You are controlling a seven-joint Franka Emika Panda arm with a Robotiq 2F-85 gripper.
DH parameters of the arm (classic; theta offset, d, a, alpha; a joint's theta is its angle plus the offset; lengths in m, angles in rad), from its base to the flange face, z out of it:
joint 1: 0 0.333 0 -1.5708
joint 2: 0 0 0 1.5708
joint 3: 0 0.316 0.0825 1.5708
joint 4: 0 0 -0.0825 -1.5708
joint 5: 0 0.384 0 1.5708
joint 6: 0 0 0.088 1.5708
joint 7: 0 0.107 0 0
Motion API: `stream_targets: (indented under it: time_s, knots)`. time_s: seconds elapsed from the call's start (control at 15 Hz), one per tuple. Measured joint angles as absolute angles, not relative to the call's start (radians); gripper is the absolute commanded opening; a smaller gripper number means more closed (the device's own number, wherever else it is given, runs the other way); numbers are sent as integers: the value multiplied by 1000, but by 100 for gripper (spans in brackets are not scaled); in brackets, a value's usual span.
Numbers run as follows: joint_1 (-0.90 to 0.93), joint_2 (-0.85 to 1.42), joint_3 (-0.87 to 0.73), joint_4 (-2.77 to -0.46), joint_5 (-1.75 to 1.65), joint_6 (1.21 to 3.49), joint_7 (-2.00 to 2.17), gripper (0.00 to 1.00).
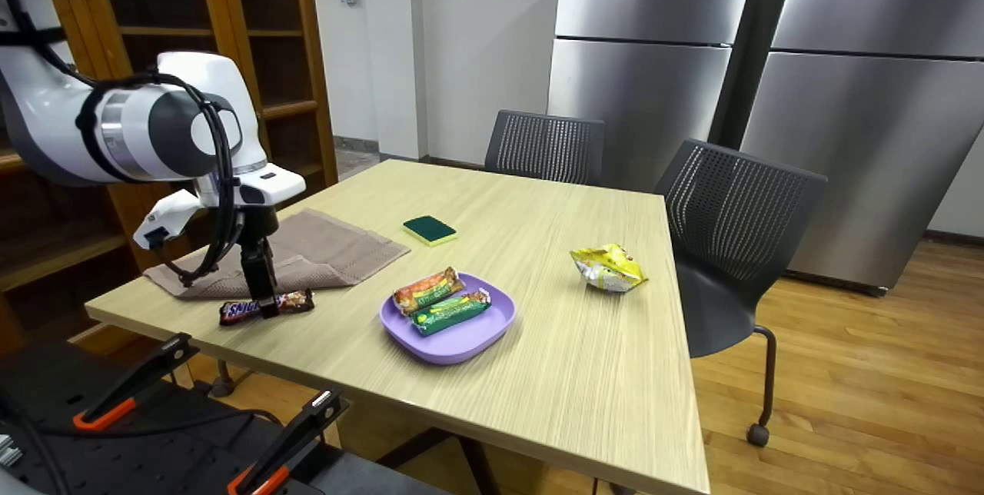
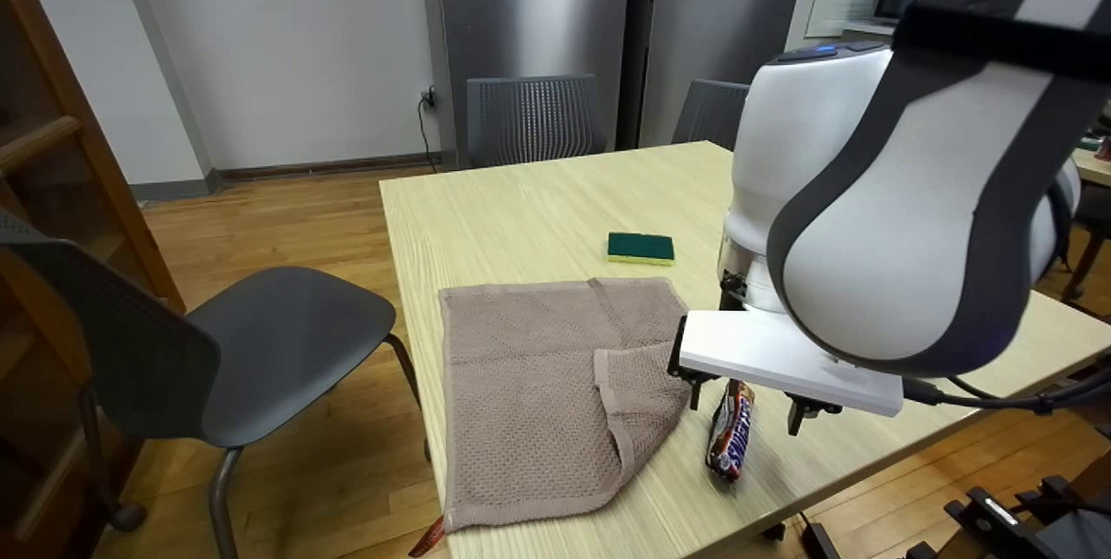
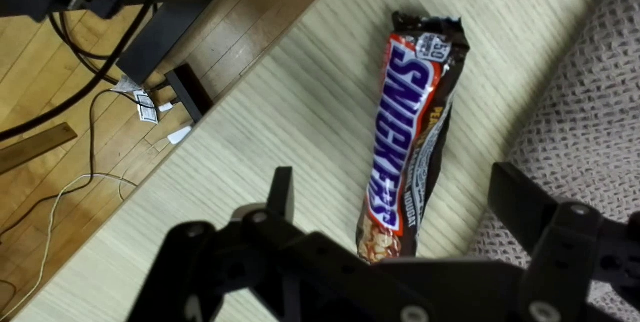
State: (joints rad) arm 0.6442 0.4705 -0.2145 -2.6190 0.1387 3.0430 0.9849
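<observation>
My gripper (image 3: 392, 171) is open and holds nothing. In the wrist view its two black fingers stand apart on either side of a Snickers bar (image 3: 400, 132), with room between each finger and the wrapper. The bar lies on the table beside a brown towel (image 3: 580, 112); its near end is partly hidden by the gripper. In both exterior views the gripper (image 1: 267, 312) (image 2: 745, 420) is low over the Snickers bar (image 1: 240, 312) (image 2: 731, 437). The towel (image 1: 338, 245) (image 2: 529, 385) has one corner folded over.
A purple plate (image 1: 461, 350) holds an orange-wrapped bar (image 1: 428, 291) and a green-wrapped bar (image 1: 451, 313). A green and yellow sponge (image 1: 430, 230) (image 2: 640, 247) and a yellow snack bag (image 1: 610, 268) lie on the table (image 1: 553, 403). Chairs (image 1: 738, 241) (image 2: 286, 351) stand around it.
</observation>
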Motion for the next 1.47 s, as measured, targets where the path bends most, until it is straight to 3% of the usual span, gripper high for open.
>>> stream_targets:
  time_s: [0.47,0.53,0.67,1.2,1.47]
  knots:
    - [643,502,-214,-2599,171,3043,986,100]
    - [643,505,-214,-2597,172,3043,988,75]
    - [643,507,-214,-2594,172,3043,992,65]
    - [643,509,-215,-2591,172,3043,1001,3]
    - [643,508,-222,-2591,172,3043,1002,3]
